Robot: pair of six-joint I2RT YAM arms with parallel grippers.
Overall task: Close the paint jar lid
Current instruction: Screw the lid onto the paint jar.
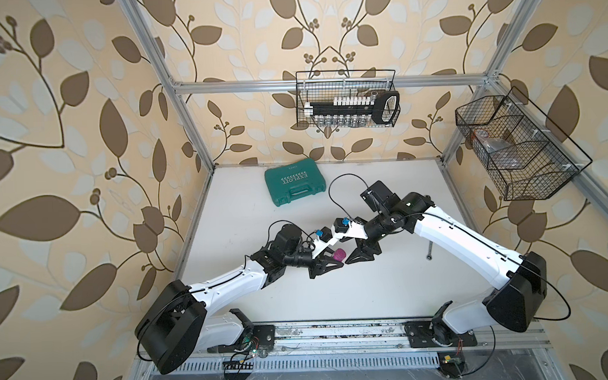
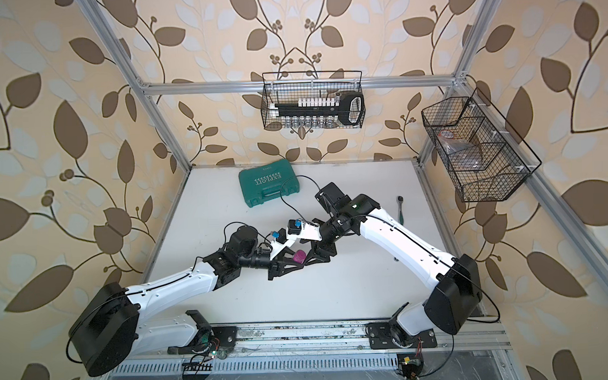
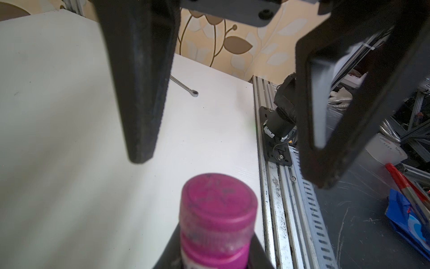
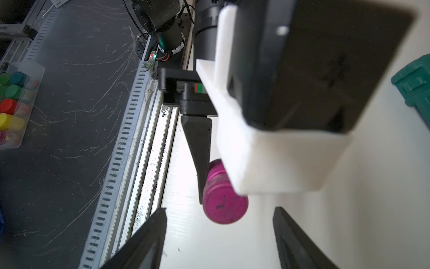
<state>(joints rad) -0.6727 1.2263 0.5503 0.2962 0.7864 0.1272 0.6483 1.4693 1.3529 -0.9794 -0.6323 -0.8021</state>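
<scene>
Left gripper [image 1: 335, 263] is clamped on the paint jar [image 3: 204, 258], w/ the lid [image 3: 218, 198] sitting on its neck and pointing at the right gripper [image 1: 353, 256], whose jaws stand wide apart, empty, not touching. Prob. next: centre both jaws round the lid's rim, close gently, twist w/o tilting the jar; keep left grip firm.

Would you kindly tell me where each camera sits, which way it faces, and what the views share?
Top views: high over the front rail, looking down toward the back wall; both arms, left hand, right hand.
Left wrist: on left arm, looking along its fingers past the paint jar to the right hand.
Right wrist: on right arm, looking between its fingers at the lid and left arm.
Shared: wrist views face each other across the paint jar.
</scene>
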